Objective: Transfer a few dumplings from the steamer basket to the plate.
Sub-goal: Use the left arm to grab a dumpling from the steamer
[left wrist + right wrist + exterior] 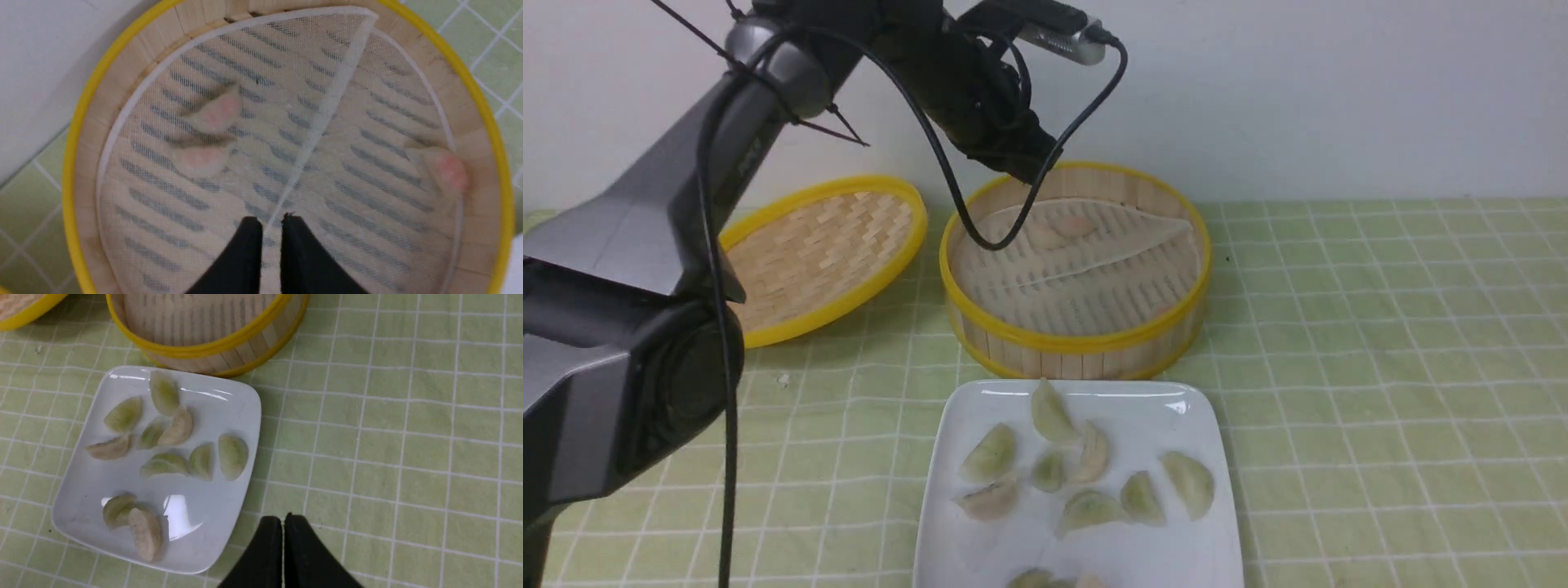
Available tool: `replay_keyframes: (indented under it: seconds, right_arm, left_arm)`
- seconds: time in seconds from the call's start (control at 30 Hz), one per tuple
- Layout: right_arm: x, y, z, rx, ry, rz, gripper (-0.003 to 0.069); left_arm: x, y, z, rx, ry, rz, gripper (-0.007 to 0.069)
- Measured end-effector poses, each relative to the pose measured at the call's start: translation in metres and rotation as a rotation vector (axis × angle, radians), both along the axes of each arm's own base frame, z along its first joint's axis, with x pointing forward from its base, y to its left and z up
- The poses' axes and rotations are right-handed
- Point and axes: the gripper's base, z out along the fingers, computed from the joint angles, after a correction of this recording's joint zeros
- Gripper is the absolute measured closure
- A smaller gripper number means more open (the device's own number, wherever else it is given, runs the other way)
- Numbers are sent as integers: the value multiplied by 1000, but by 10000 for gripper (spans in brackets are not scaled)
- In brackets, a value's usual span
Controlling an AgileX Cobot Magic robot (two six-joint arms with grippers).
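**Left arm over the basket, right arm beside the plate**

Front: the left gripper (1023, 167) hangs above the steamer basket (1078, 341), which stands just behind the plate (1176, 539).

Left wrist: its jaws are slightly parted over the folded liner (327, 102). Three pink dumplings (214, 114) lie inside the basket, untouched.

Right wrist: the right gripper (283, 520), pressed together and empty, hovers beside the plate.

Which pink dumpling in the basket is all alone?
The pink dumpling beside the steamer basket wall; the other two lie close together.
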Motion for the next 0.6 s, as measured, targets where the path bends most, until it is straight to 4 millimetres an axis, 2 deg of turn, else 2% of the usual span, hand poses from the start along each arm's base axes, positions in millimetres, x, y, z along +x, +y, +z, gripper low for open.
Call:
replay_keyframes:
  seconds: [0.13,0.17,0.2,0.27,0.3,0.43,0.6]
  right_arm:
    - [1,1,-1,9,5,3,662]
    - [2,1,-1,9,6,3,662]
    - [2,1,-1,9,6,3,662]
    - [2,1,-1,10,3,2,662]
    - [3,1,0,10,0,1,662]
    - [3,1,0,13,0,2,662]
    - [2,2,0,22,0,4,662]
  left_arm:
    - [18,-4,-29,-14,-54,30,354]
    - [18,-4,-30,-14,-55,31,344]
    - [24,-5,-43,-17,-62,43,254]
    - [26,-6,-50,-18,-65,48,209]
    - [31,-6,-62,-20,-67,58,140]
    - [39,-8,-84,-18,-89,71,58]
    - [44,-9,-109,-11,-80,78,40]
